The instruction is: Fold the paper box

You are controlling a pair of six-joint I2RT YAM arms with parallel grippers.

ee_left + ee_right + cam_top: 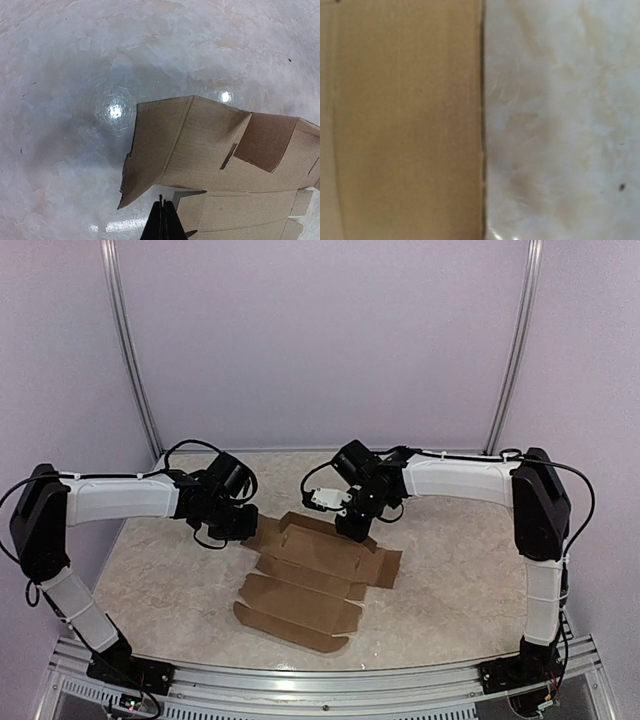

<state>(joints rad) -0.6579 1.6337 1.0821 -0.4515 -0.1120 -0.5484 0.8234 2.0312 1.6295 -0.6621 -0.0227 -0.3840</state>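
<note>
Flat brown die-cut cardboard sheet, the paper box [310, 585]: it lies unfolded on the pale marbled table [460, 590], lower centre of the top view, tabs and flaps spread. In the left wrist view its upper-left panel [185, 145] looks tilted up off the table. That is a reading from the shadow beneath it.

Left gripper [238, 528]: at the sheet's upper-left corner. Its fingers [161, 222] are pressed together with nothing between them, the tip just at the panel's near edge.

Right gripper [356, 528]: down at the sheet's upper edge, closed, no hold visible. Its wrist view shows only cardboard on the left and table on the right.

Step, as I read it: raising the first side panel. You'd do well to push along the crease rather than the free edge. Use the right gripper to pin the base so the sheet doesn't slide.

Count: one sheet, one table, two arms, two grippers.
</note>
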